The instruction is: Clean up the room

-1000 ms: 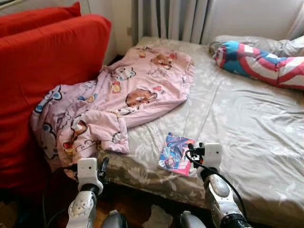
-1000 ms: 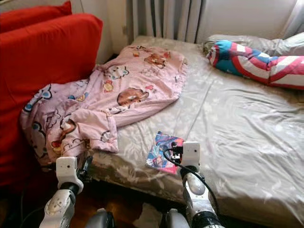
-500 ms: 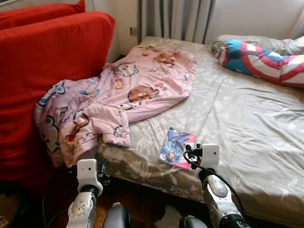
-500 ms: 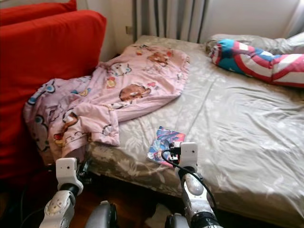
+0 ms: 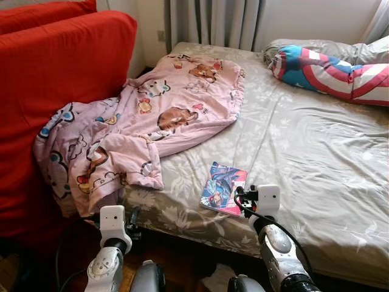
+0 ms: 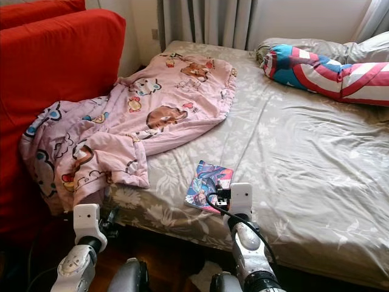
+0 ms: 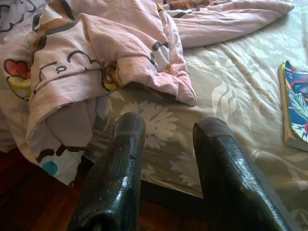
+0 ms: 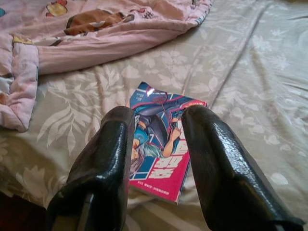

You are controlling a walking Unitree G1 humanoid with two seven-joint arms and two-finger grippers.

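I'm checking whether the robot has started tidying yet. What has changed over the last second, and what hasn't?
Only the camera shifted a little as the robot moved; nothing on the bed moved. Neither gripper took hold of anything: the right gripper hangs open just short of the comic book, and the left gripper is open near the bed's edge by the pink blanket. The striped pillow and red sofa lie as before.

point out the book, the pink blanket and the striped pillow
book [image 5: 223, 188], left eye view, middle of its cover
pink blanket [image 5: 176, 97], left eye view, its flat part on the bed
striped pillow [image 6: 316, 70], right eye view, its red and white stripes
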